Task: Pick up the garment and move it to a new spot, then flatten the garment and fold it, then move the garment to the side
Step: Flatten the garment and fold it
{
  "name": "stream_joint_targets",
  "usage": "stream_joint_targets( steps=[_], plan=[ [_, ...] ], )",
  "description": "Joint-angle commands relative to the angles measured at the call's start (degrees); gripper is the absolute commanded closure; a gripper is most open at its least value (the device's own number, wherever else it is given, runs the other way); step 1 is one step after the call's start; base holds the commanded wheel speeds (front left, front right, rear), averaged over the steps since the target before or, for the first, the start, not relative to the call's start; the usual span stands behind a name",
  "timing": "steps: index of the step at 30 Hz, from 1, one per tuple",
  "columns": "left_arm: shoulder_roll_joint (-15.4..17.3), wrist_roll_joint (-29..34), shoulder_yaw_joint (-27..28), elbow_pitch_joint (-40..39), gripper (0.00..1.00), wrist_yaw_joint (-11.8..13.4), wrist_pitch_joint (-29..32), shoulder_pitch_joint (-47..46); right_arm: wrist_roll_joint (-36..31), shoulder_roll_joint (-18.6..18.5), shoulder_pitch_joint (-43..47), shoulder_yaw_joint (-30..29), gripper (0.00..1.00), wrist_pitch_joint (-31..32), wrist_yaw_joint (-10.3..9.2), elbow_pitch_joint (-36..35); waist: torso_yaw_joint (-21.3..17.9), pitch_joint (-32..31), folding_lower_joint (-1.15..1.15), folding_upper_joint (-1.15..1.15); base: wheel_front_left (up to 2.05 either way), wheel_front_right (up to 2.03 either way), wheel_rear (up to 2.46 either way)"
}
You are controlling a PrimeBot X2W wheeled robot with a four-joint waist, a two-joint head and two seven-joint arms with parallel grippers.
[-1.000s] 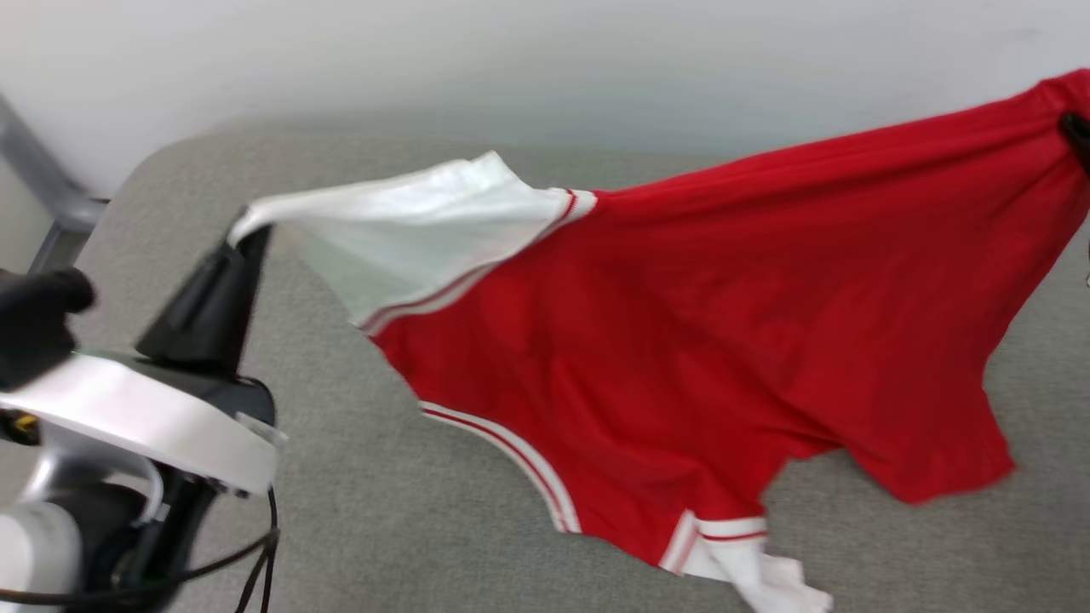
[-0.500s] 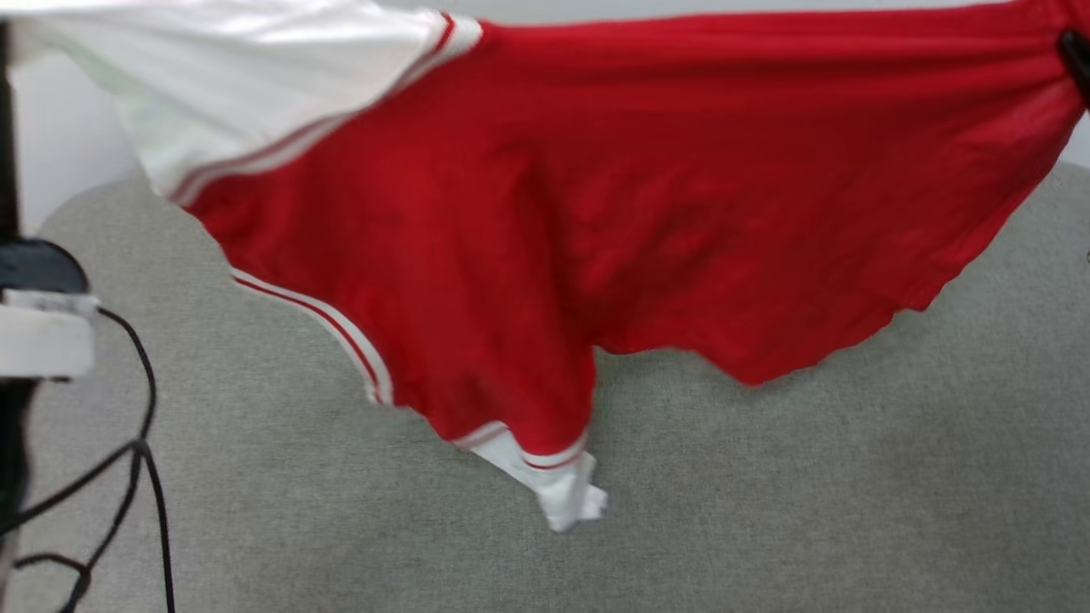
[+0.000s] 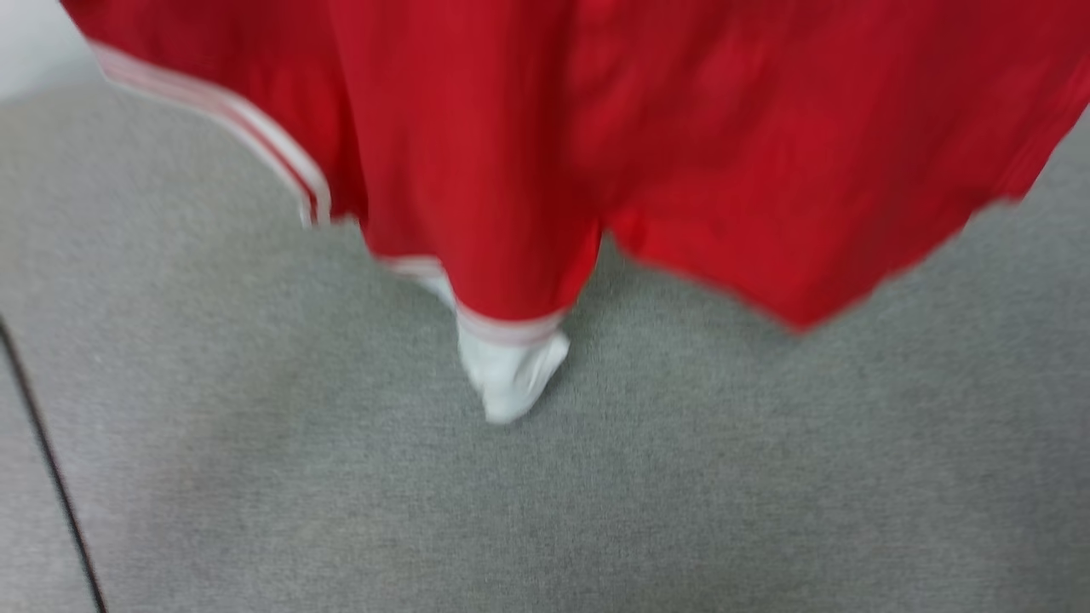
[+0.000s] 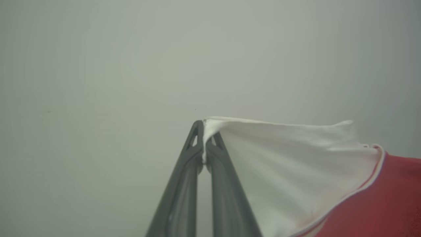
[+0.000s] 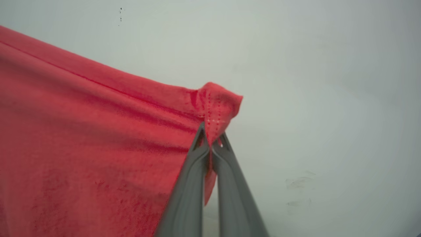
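the garment (image 3: 681,128) is hanging at twelve o'clock over the grey surface (image 3: 681,494); the left gripper (image 4: 204,141) is pinching its white sleeve tight, and the right gripper (image 5: 210,140) is pinching a red hem corner.

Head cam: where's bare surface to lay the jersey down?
Bare: the grey surface nearer than the dangling white sleeve, across most of the width, and right of the sleeve below the garment. Crowded: the far part, screened by the hanging garment; a black cable runs along the left.
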Motion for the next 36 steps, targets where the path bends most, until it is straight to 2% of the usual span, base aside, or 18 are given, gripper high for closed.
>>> stream_joint_targets(
  steps=[1, 5, 9, 12, 17, 21, 23, 24, 25, 30, 34, 36],
  plan=[
    [1.6, 0.7, -0.3, 3.2, 1.0, -1.2, 0.6, -5.3, -1.2, -1.1, -3.8, -0.3, 1.0, -0.7, -0.12, 1.3, 0.2, 5.8, 0.0, 0.0, 0.0, 0.0, 0.0],
    [3.9, 2.1, -2.6, 9.6, 1.0, -4.3, 2.3, -15.4, -3.5, -2.6, -11.1, 0.2, 1.0, -2.2, -0.14, 4.7, 0.5, 11.7, 0.0, 0.0, 0.0, 0.0, 0.0],
    [4.7, 3.6, -4.9, 15.1, 1.0, -6.6, 3.2, -24.2, -5.2, -4.0, -17.3, 1.3, 1.0, -3.6, -0.14, 9.1, 0.8, 15.9, 0.0, 0.0, 0.0, 0.0, 0.0],
    [4.3, 6.2, -7.4, 22.0, 1.0, -8.4, 3.0, -33.6, -7.3, -4.7, -24.3, 2.1, 1.0, -6.2, -0.2, 15.2, 1.3, 19.1, 0.0, 0.0, 0.0, 0.0, 0.0],
    [3.3, 11.6, -11.2, 34.3, 1.0, -10.9, 1.3, -48.8, -11.8, -3.5, -36.8, 3.1, 1.0, -11.1, -0.39, 26.3, 1.7, 22.9, 0.0, 0.0, 0.0, 0.0, 0.0],
    [1.1, 14.9, -13.3, 42.8, 1.0, -12.3, -2.6, -57.7, -15.5, -2.6, -44.6, 4.0, 1.0, -15.9, -0.41, 34.7, 2.5, 24.8, 0.0, 0.0, 0.0, 0.0, 0.0],
    [0.5, 17.2, -14.2, 45.5, 1.0, -12.0, -5.8, -60.6, -17.3, -2.1, -47.6, 3.7, 1.0, -18.6, -0.42, 38.5, 2.9, 25.5, 0.0, 0.0, 0.0, 0.0, 0.0],
    [0.1, 17.8, -14.6, 47.2, 1.0, -12.0, -7.2, -61.1, -17.7, -1.6, -48.9, 3.1, 1.0, -19.9, -0.42, 40.4, 3.2, 25.8, 0.0, 0.0, 0.0, 0.0, 0.0],
    [-1.7, 17.9, -15.5, 51.1, 1.0, -12.7, -10.4, -59.3, -17.8, 0.7, -50.6, 0.9, 1.0, -23.3, -0.43, 45.4, 4.0, 26.5, 0.0, 0.0, 0.0, 0.0, 0.0],
    [-5.4, 15.7, -16.7, 54.3, 1.0, -14.0, -14.7, -51.7, -16.8, 1.1, -47.6, 2.5, 1.0, -28.9, -0.42, 50.5, 5.4, 26.3, 0.0, 0.0, 0.0, 0.0, 0.0],
    [-10.6, 10.4, -16.3, 55.4, 1.0, -15.5, -17.2, -41.4, -15.0, 1.6, -42.3, 4.9, 1.0, -32.6, -0.19, 54.0, 6.5, 24.8, 0.0, 0.0, 0.0, 0.0, 0.0],
    [-11.5, 10.2, -17.6, 55.5, 1.0, -16.3, -18.2, -36.5, -13.8, 1.7, -39.1, 6.5, 1.0, -34.0, -0.14, 55.3, 6.8, 23.5, 0.0, 0.0, 0.0, 0.0, 0.0]
  ],
)
